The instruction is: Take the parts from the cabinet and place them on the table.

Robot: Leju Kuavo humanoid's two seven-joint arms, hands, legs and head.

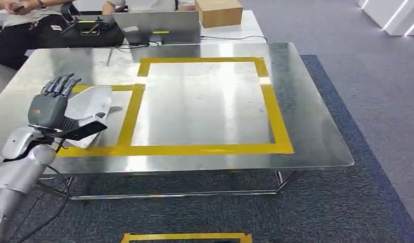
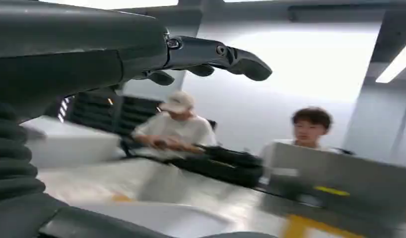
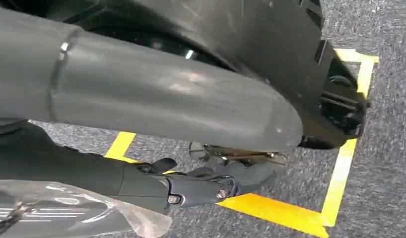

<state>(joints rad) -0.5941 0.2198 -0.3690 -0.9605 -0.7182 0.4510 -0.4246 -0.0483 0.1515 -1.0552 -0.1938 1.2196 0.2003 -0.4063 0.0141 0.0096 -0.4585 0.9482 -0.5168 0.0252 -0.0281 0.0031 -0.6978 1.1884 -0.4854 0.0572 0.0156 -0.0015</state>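
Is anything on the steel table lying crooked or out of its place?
Nothing looks spilled or damaged. One thing stands out: the white part under the left hand lies tilted on the steel table, and it crosses the yellow tape of the small left square instead of sitting inside it.

Polished steel tabletop (image 1: 306, 126) on thin metal legs, marked with yellow tape rectangles (image 1: 205, 149). Dark grey carpet (image 1: 346, 212) below, bordered by a blue strip on the right side, then paler grey flooring (image 1: 377, 61); another yellow tape outline (image 1: 187, 237) on the carpet at the near edge. Behind, a white desk (image 1: 253, 25) carrying an open grey laptop (image 1: 159, 28), a cardboard box (image 1: 218, 12) and black equipment (image 1: 83, 31), with two seated people (image 2: 176, 129). Pale wall (image 2: 300, 69) and a bright ceiling strip light (image 2: 397, 67) in the left wrist view.
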